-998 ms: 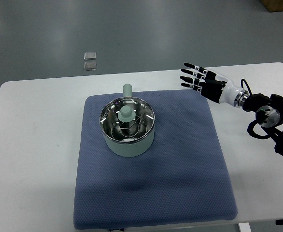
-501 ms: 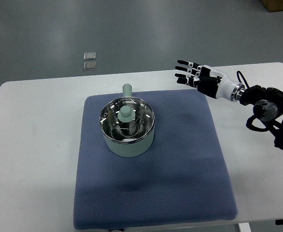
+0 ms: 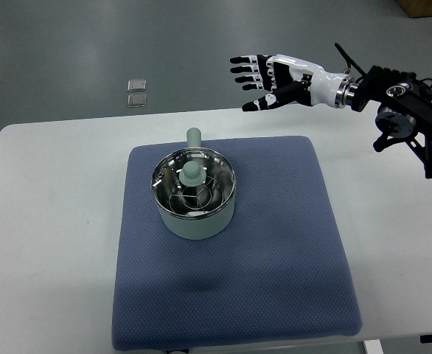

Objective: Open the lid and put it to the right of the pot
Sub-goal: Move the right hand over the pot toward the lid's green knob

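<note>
Lid (image 3: 194, 177) on pot (image 3: 196, 214), untouched; right hand (image 3: 275, 74) aloft, fingers (image 3: 245, 70) spread, empty.

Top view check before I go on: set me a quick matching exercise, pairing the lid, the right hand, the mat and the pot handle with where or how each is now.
Things:
1. lid
2. right hand
3. mat
4. pot handle

States:
A. spread flat on the white table, under the pot
B. sticks out from the pot's far side
C. open, empty, beyond the table's far edge
D. seated on the pot

Pairs: 1-D, 2-C, 3-A, 4-B
</note>
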Robot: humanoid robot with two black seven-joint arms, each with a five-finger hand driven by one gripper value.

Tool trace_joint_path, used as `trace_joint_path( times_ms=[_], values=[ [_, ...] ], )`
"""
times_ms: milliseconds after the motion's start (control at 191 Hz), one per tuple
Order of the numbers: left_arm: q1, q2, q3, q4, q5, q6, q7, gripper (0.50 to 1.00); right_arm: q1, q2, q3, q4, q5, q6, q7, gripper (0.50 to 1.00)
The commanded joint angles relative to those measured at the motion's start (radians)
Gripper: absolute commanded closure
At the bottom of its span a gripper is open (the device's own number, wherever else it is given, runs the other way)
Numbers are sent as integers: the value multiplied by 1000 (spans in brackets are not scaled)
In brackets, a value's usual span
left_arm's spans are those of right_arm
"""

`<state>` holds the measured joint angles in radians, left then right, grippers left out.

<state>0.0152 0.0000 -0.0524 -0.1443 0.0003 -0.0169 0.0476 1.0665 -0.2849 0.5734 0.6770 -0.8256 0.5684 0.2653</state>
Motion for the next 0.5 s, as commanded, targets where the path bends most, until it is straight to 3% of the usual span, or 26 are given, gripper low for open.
trace_joint_path(
  times_ms=[0,78,240,496],
  values=[
    [0,0,-1,0,1,0,0,500,35,-28,2,87,-214,-8,49,566],
    [0,0,-1,0,1,0,0,500,53,-57,-1,197,-372,-7,55,566],
    [0,0,-1,0,0,0,0,500,139,-49,-84,325,-622,1,55,564],
    [0,0,-1,0,1,0,0,500,286,32,-362,340,-699,-73,52,564]
  ],
)
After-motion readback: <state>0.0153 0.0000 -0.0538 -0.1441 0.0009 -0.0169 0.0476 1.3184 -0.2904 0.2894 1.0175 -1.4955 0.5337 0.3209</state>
